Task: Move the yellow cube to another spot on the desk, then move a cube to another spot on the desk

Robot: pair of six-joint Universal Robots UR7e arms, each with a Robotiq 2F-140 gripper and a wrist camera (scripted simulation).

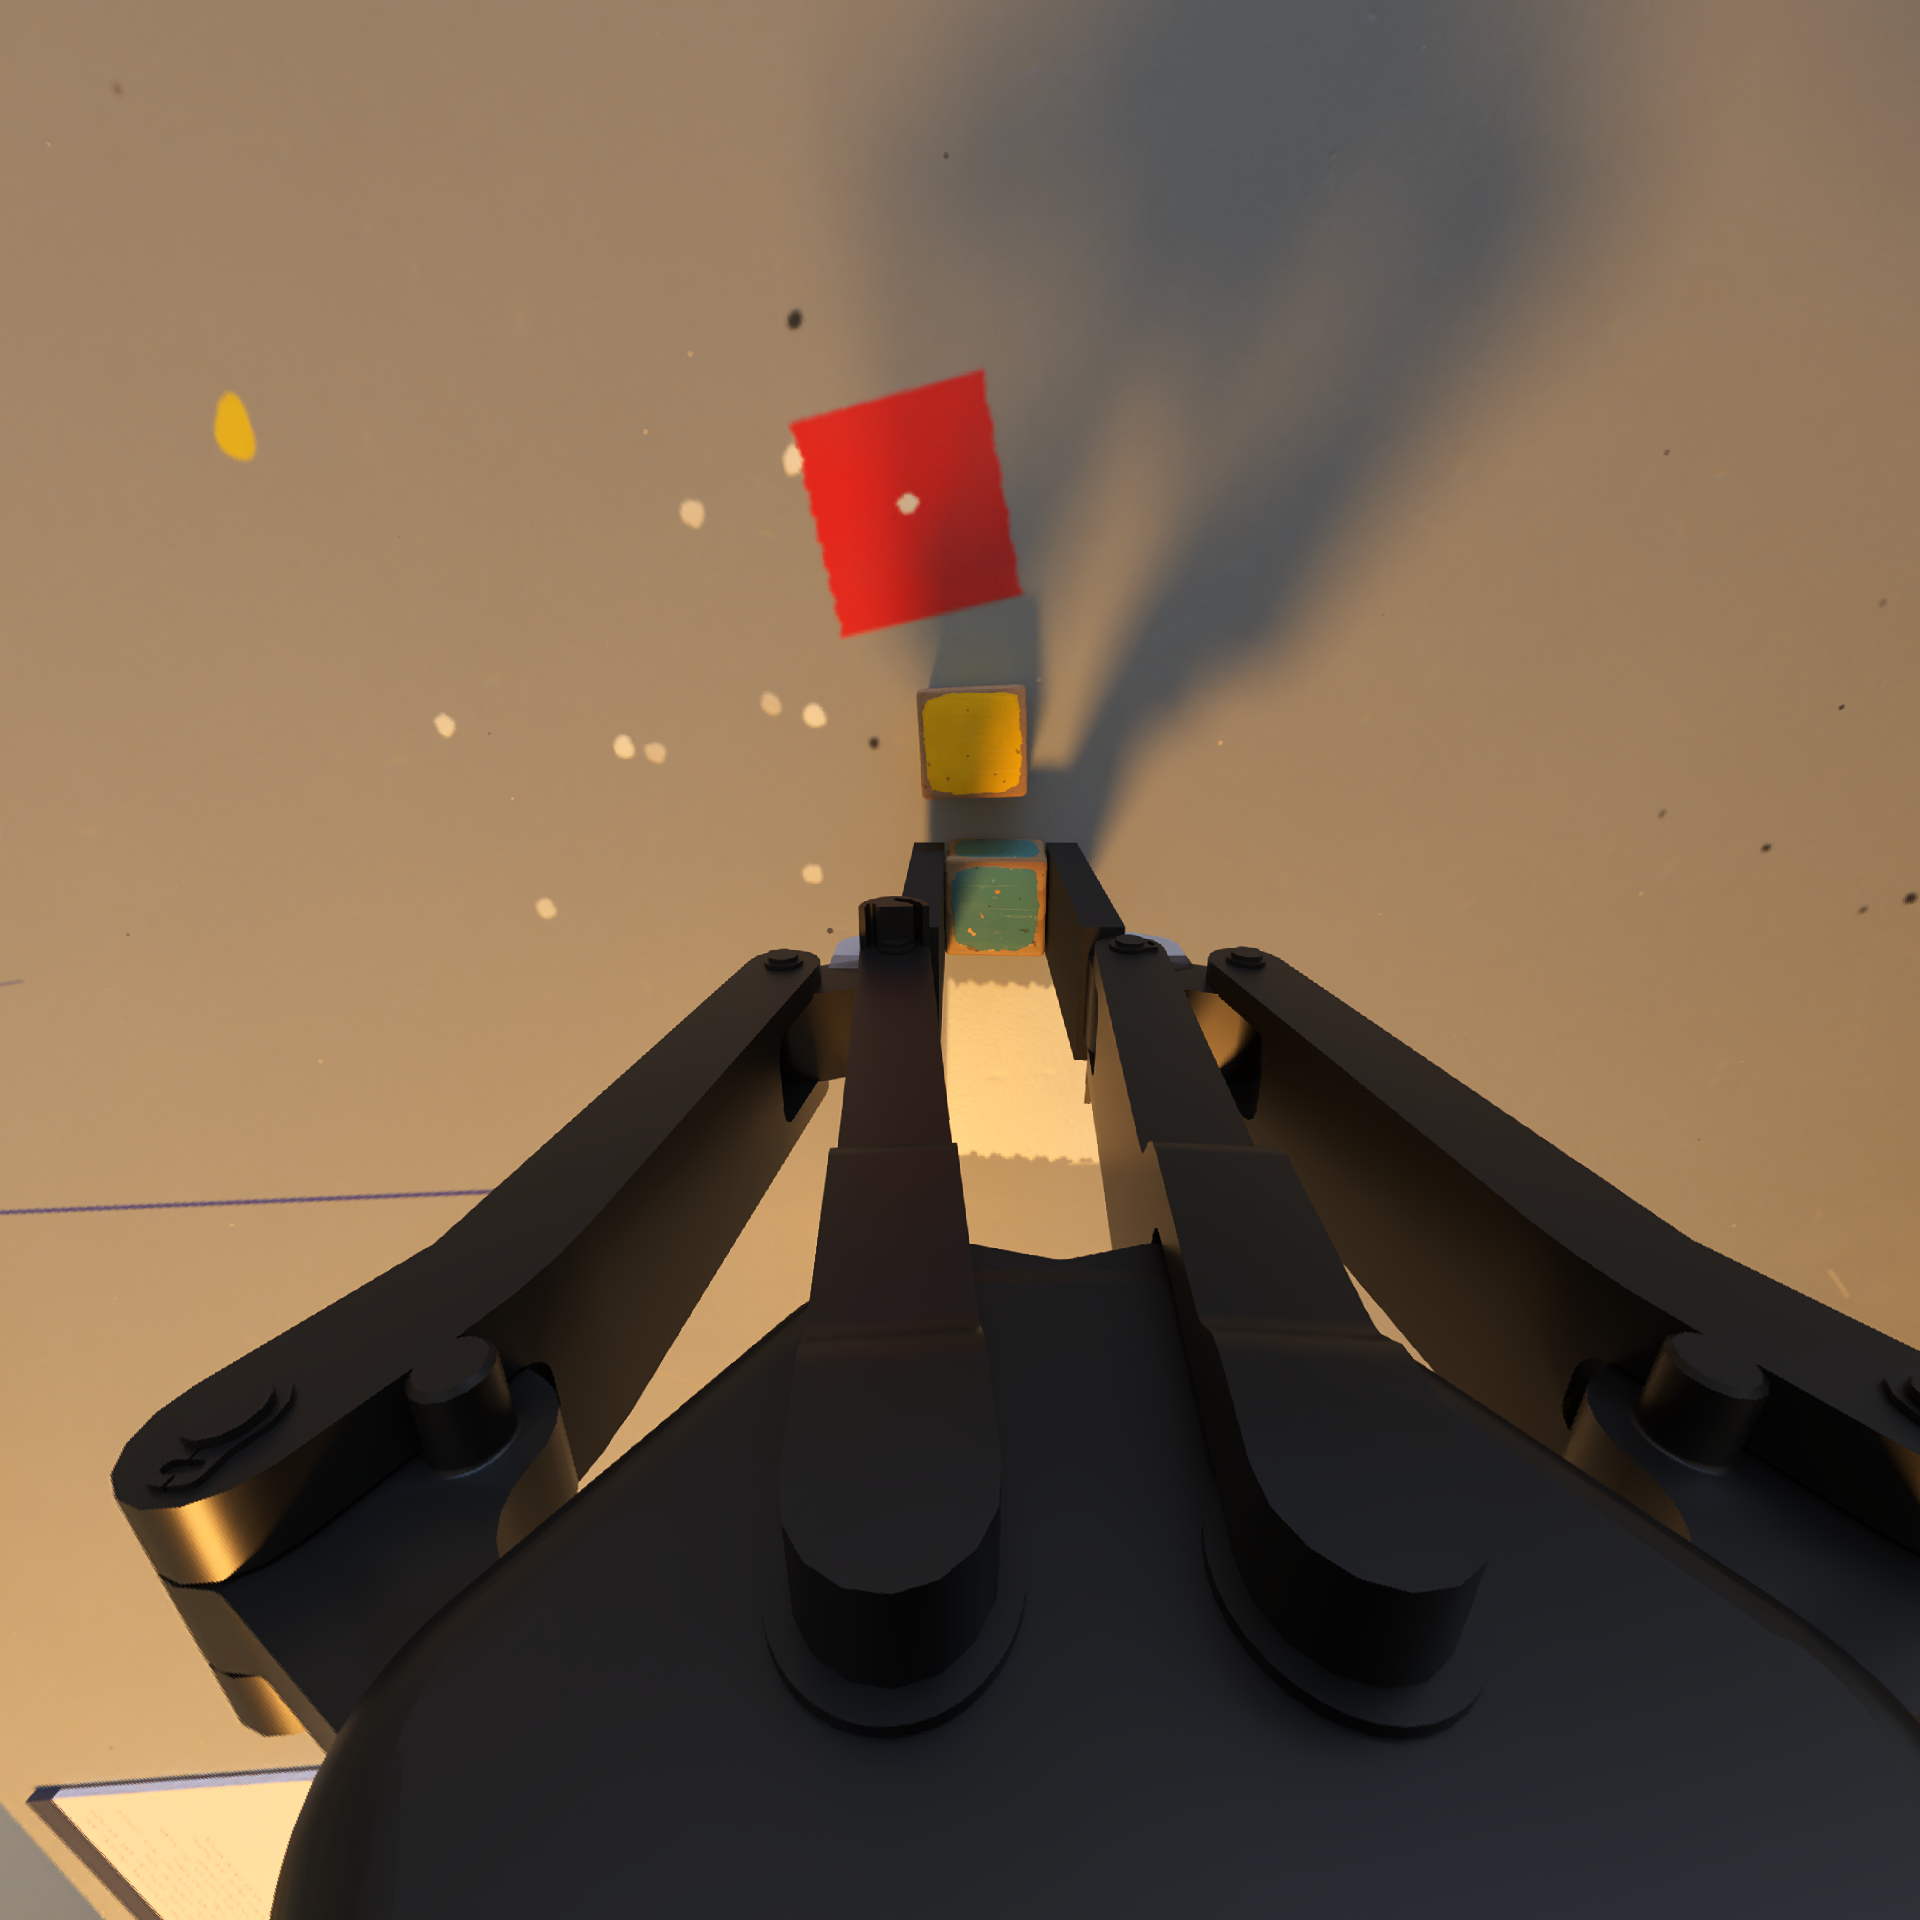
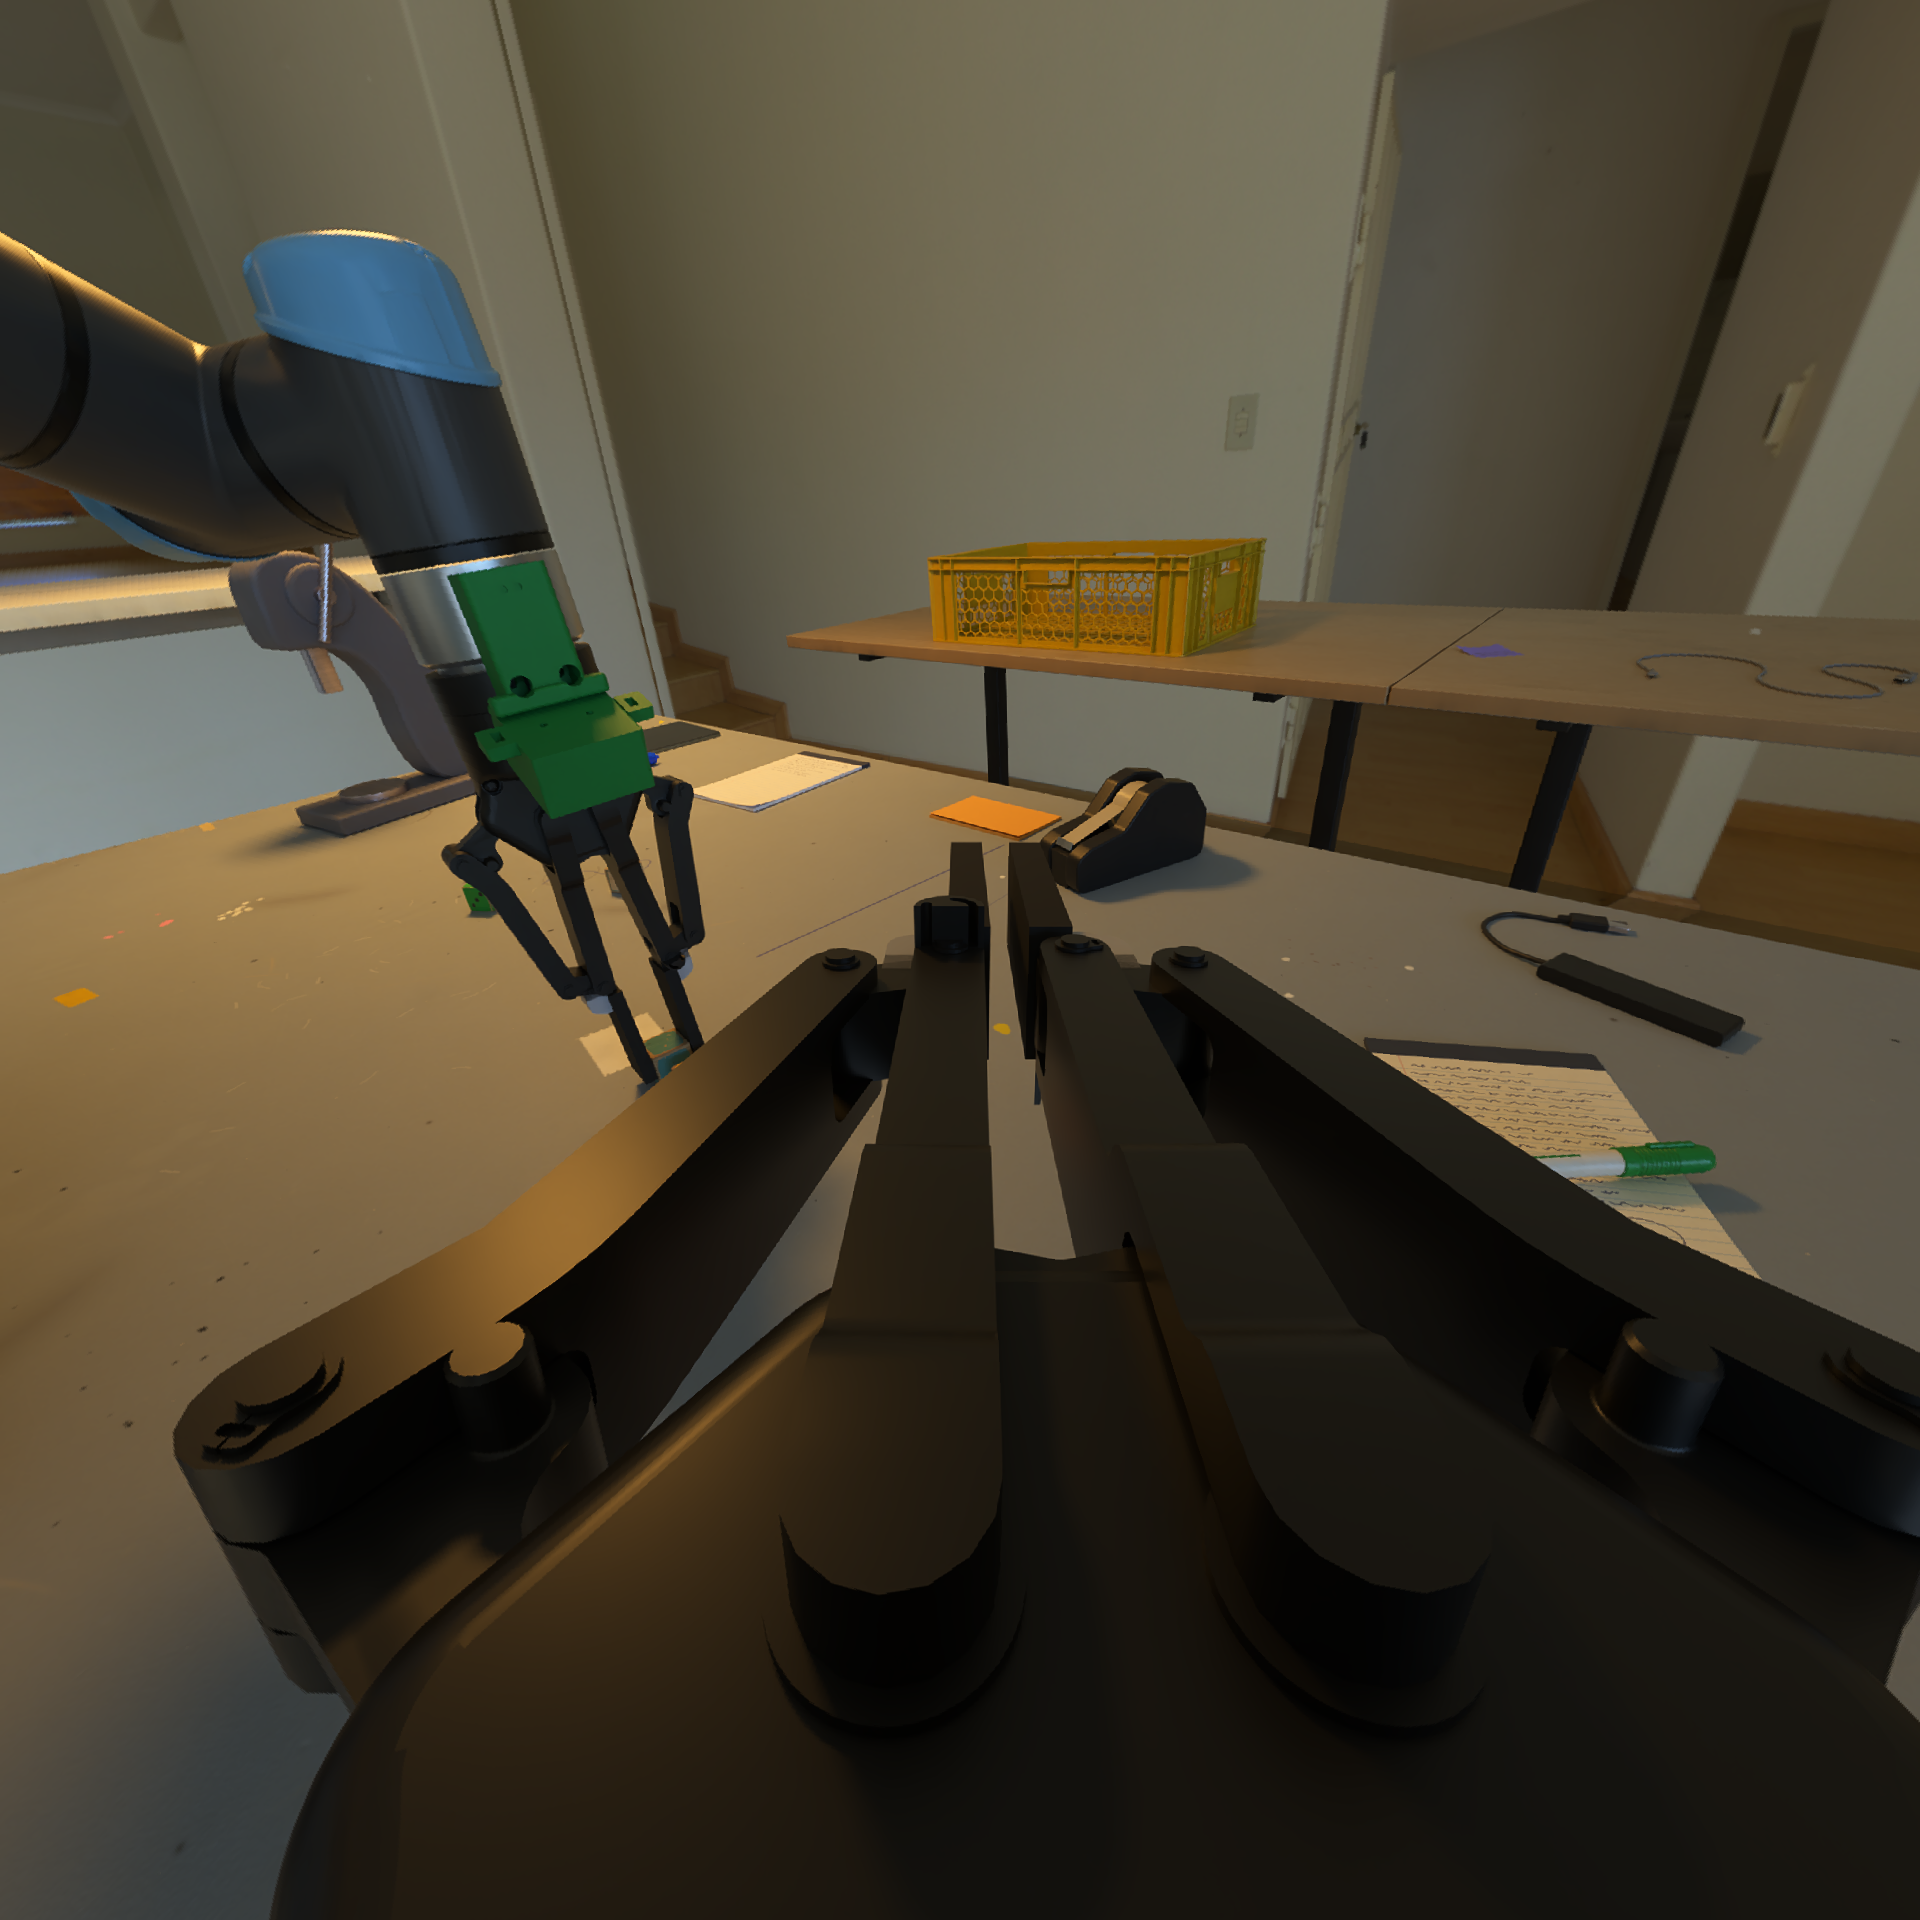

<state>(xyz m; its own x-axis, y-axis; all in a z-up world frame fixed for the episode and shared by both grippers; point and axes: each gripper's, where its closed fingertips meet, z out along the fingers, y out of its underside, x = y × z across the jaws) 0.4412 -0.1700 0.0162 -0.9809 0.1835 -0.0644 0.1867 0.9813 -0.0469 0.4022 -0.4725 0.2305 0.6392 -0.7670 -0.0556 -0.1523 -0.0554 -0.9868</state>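
In the left wrist view my left gripper point(image 1: 994, 868) is shut on a teal-green cube point(image 1: 994, 906), with a finger against each side of it, low over the desk. The yellow cube point(image 1: 972, 742) sits on the desk just beyond the fingertips, apart from the teal-green one. In the right wrist view the left gripper point(image 2: 655, 1049) shows farther off with the teal-green cube point(image 2: 668, 1051) between its fingertips at the desk surface. My right gripper point(image 2: 995, 862) is shut and empty, held above the desk. The yellow cube is hidden in that view.
A red square patch point(image 1: 904, 504) lies on the desk beyond the yellow cube. In the right wrist view: a small green cube point(image 2: 478, 900), an orange sheet point(image 2: 994, 815), a tape dispenser point(image 2: 1127, 828), a notepad with a green pen point(image 2: 1631, 1161), a black hub point(image 2: 1636, 1002). A yellow crate point(image 2: 1096, 595) stands on another table.
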